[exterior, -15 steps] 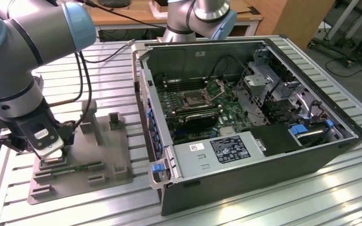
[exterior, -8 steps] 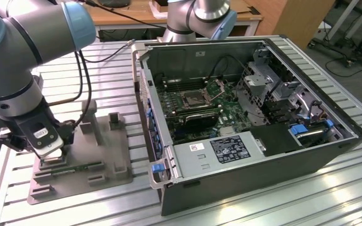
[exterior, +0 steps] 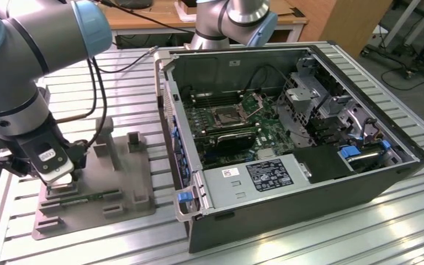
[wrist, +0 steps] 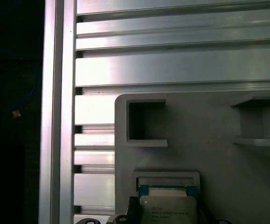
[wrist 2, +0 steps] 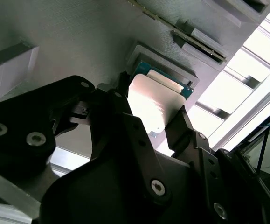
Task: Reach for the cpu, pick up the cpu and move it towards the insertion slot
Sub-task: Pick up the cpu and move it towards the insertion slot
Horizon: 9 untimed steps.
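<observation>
Currently the gripper (exterior: 59, 185) hangs directly over the cpu (wrist 2: 155, 100), which lies flat in a tray (exterior: 127, 187) recess at the exterior view's left. Whether the jaws clamp it cannot be determined. The slot (exterior: 231, 115) lies well apart, inside the case (exterior: 308, 182).

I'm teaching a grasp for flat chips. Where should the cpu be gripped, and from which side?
By two opposite edges, coming straight down from above: the cpu lies flat, silver top up, in a shallow recess of the tray, so probably only its thin rim offers a hold.
</observation>
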### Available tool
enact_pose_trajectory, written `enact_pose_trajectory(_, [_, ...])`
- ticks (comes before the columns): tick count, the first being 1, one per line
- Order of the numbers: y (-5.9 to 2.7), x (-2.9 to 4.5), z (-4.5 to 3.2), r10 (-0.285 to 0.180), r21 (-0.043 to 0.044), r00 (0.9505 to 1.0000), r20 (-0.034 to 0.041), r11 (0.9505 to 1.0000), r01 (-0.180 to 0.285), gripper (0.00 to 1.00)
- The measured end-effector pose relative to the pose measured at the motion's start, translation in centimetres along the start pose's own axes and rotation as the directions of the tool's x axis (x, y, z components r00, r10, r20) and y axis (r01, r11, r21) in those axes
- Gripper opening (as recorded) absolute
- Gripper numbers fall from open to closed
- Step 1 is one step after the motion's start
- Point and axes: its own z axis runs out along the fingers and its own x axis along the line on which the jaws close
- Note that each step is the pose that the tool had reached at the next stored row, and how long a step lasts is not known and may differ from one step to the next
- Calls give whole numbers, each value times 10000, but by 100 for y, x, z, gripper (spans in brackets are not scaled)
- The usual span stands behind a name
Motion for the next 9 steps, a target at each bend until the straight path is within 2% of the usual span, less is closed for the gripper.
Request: enact_pose_trajectory(9, [1, 0, -32, 0, -1, 10000, 1, 10000, 0, 55])
